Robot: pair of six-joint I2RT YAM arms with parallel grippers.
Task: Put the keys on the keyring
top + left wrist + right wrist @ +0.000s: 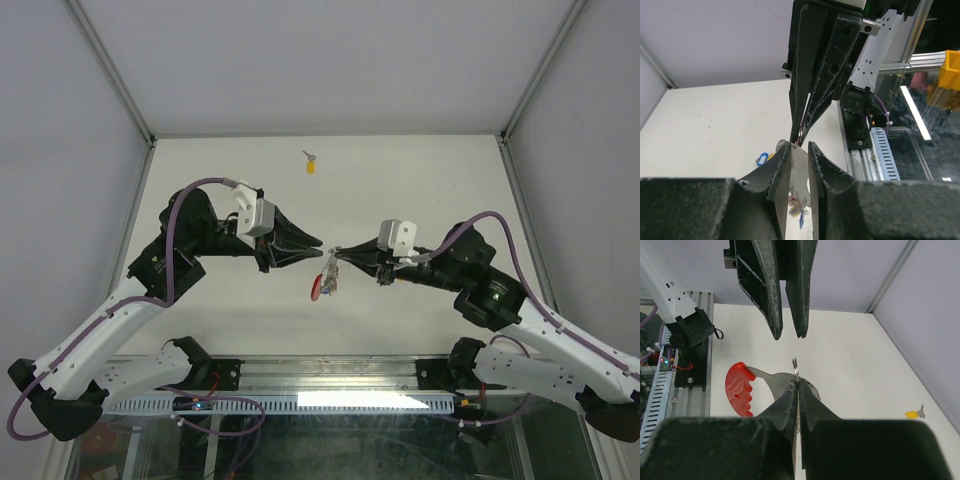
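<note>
The keyring hangs at the middle of the top view, just under the two meeting fingertips. Its long axis slants from the tip of the right gripper down toward the lower left of the frame, and the red strip is at the low end. In the right wrist view that strip lies left of centre. It is a curved, glossy red plastic piece with a ridged inner edge, joined by a flat grey tongue to a thin silver ring. The ring stands upright on edge and pokes up out of the right gripper's pressed-together fingertips, so this pincer is clamped on the keyring. A small bunch of silver and blue bits hangs just right of the strip in the top view, too small to tell apart. The left gripper points in from the top of the right wrist view, just above the ring and apart from it. Its jaws stand at a narrow gap with nothing between them. A yellow-headed key lies alone on the white table at the upper centre of the top view, well apart from both arms, with its silver blade pointing to the upper left. A blue-tagged key shows left of centre in the left wrist view, beside that gripper's own fingers.
</note>
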